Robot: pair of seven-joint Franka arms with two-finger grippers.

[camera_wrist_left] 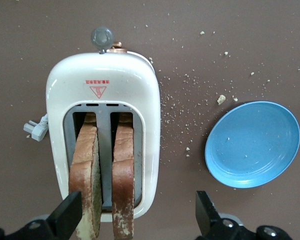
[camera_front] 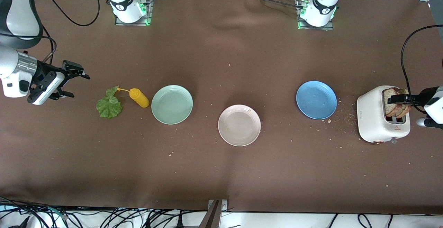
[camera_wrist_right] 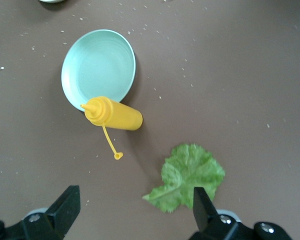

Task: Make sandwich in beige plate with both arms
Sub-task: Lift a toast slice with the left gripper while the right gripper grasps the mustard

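red triangle mark on toaster, lettering unreadable

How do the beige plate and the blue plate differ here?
The beige plate is pale pinkish; the blue plate is bright blue. The beige plate lies nearer the front camera, mid-table; the blue plate sits beside the toaster, crumbs around it. Both are round, upright and hold no food.

Bright, even overhead light; soft shadows beside the plates; all views sharp, no glare.

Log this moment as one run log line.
left end effector open over toaster | right end effector open over lettuce | beige plate bare
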